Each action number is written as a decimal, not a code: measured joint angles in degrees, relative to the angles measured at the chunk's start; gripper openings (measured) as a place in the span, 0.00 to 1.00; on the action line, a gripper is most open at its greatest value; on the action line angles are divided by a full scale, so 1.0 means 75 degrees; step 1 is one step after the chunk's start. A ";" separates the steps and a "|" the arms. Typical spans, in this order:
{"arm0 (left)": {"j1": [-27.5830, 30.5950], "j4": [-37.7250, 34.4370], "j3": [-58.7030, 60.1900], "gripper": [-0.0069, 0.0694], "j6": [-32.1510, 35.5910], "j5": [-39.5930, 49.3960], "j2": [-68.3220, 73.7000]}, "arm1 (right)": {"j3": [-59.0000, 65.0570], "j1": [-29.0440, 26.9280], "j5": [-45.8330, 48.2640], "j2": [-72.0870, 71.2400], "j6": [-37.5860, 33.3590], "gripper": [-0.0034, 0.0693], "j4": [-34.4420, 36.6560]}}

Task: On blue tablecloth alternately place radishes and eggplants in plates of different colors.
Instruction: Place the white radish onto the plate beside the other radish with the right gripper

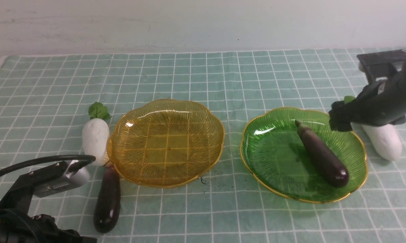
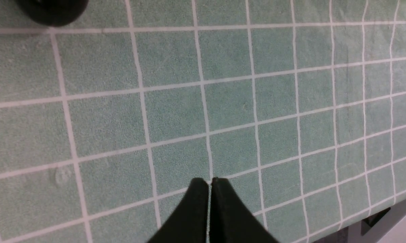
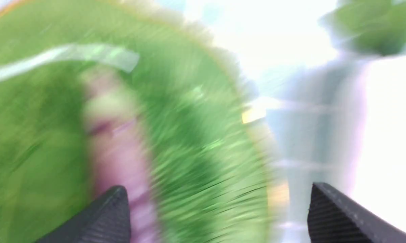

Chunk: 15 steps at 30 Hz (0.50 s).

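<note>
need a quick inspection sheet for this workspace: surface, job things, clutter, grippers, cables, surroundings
surface: tablecloth, blue with a white grid, covers the table
job's things: amber plate is empty; green plate holds one eggplant; second eggplant and left radish lie on the cloth left of the amber plate; right radish lies on the cloth right of the green plate, partly behind the right arm
clutter: small dark specks by the amber plate's near rim
grippers: left gripper shut, empty, over bare cloth; right gripper open, empty, above the green plate's right edge
cables: black cable arcs over the left wrist
surroundings: pale wall behind the table
</note>
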 joint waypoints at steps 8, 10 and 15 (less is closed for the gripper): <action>0.0000 0.0000 0.0000 0.08 0.0000 0.0000 0.0000 | -0.0047 -0.1114 -0.0709 0.0448 0.1195 0.91 -0.0779; 0.0000 0.0000 0.0000 0.08 0.0000 0.0000 0.0000 | -0.0047 -0.1310 -0.0926 0.0706 0.1248 0.89 -0.0859; 0.0000 0.0000 0.0000 0.08 0.0000 0.0000 0.0000 | -0.0066 -0.1496 -0.1443 0.1356 0.1291 0.86 -0.0926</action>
